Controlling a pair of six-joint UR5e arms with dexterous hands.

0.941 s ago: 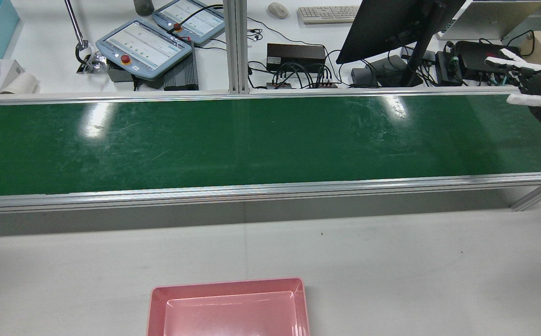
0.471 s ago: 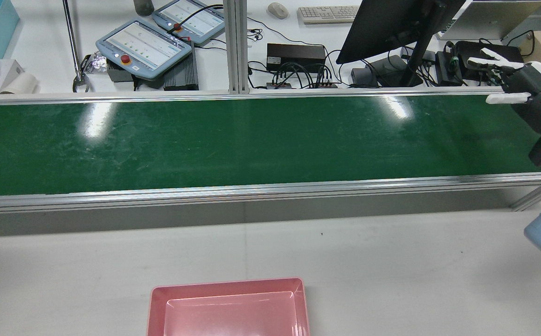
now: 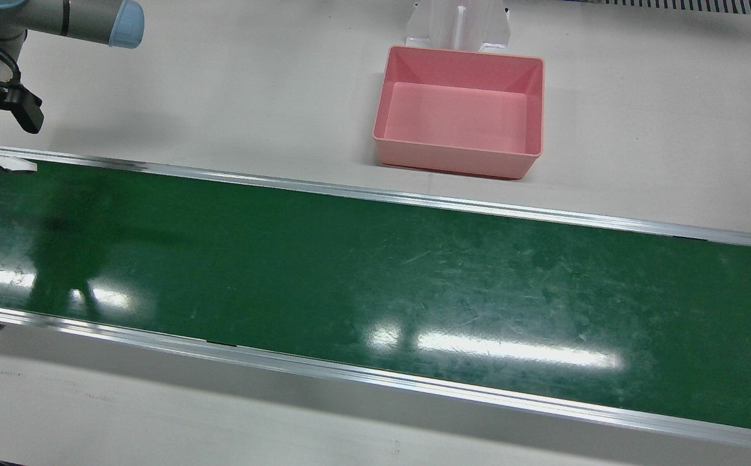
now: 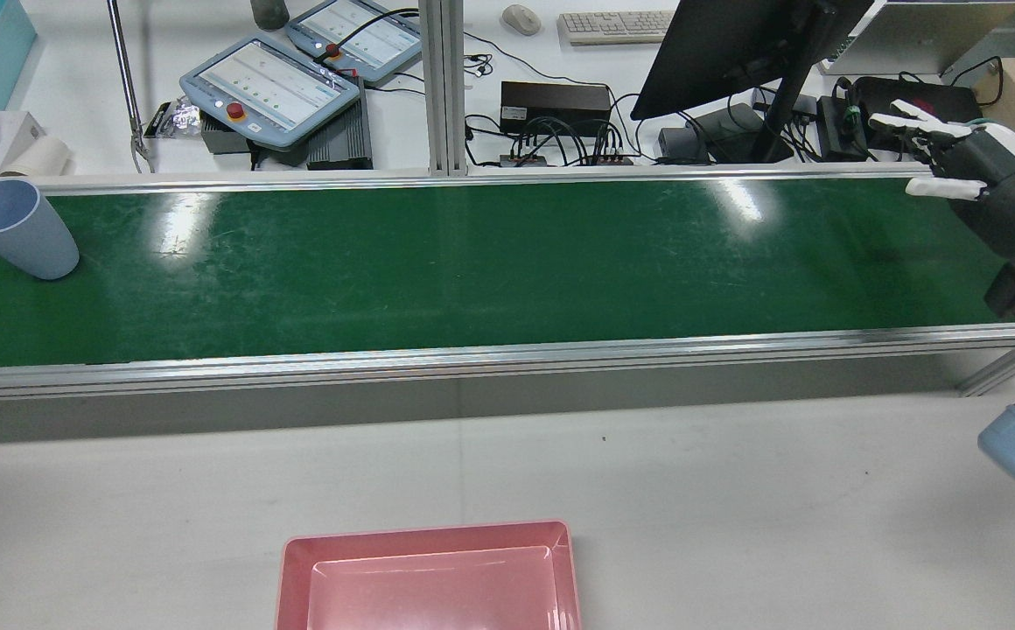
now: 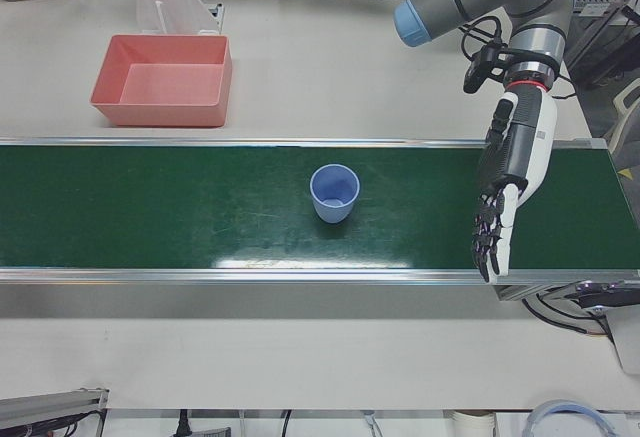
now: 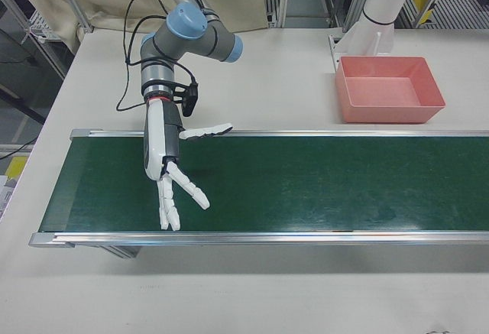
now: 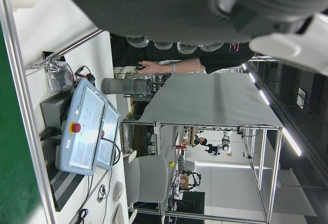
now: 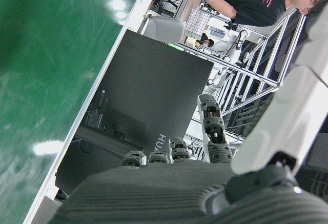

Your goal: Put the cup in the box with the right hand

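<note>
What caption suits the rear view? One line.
Blue cup upright at left end of belt; open right hand over right end; pink box empty.

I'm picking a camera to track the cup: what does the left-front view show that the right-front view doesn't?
Only left-front: the blue cup, upright on the belt, and the open left hand. Only right-front: the open right hand over the belt. Both: the empty pink box and the green belt.

Cup point(image 5: 334, 193) – pale blue; box point(image 6: 390, 88) – pink; belt point(image 3: 375, 285) dark green; right hand point(image 6: 170, 167) white/grey.
</note>
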